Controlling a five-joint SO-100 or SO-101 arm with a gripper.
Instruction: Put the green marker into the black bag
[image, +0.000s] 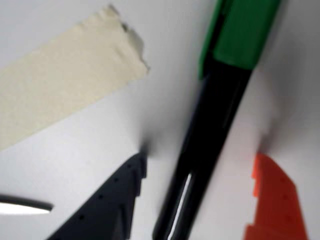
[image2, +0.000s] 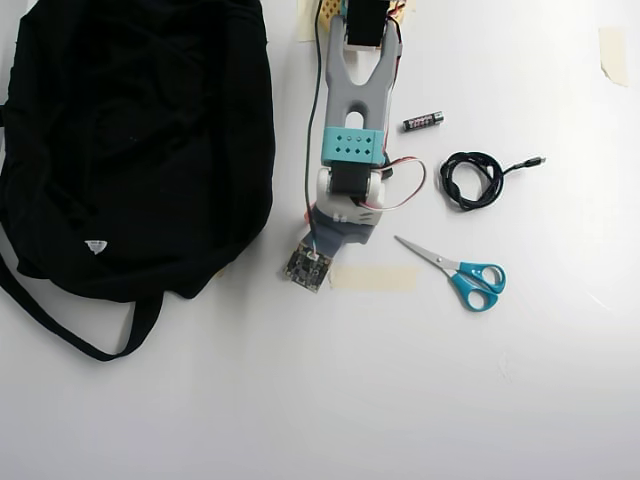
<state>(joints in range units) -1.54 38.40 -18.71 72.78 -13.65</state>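
- Two fingers of the claw (image: 197, 197) show in the wrist view, a dark grey one at lower left and an orange one at lower right, spread apart with the green marker (image: 212, 125) lying between them on the white table (image: 75, 165).
- The claw is open; neither finger visibly touches the marker's barrel, though the picture is blurred.
- The marker runs from between the fingers up and away to the top edge, its black barrel nearest the claw and its green cap farthest.
- A strip of beige tape (image: 65, 75) is stuck to the table up and to the left of the dark finger.
- In the overhead view the arm (image2: 355, 150) reaches down from the top edge, folded forward with its wrist pitched toward the table; the claw itself and the marker are hidden beneath it.
- The black bag (image2: 130, 140) lies well to the left of the arm in this view.
- On the arm's other side lie a small battery (image2: 423, 121), a coiled black cable (image2: 473, 180) and blue-handled scissors (image2: 470, 278).
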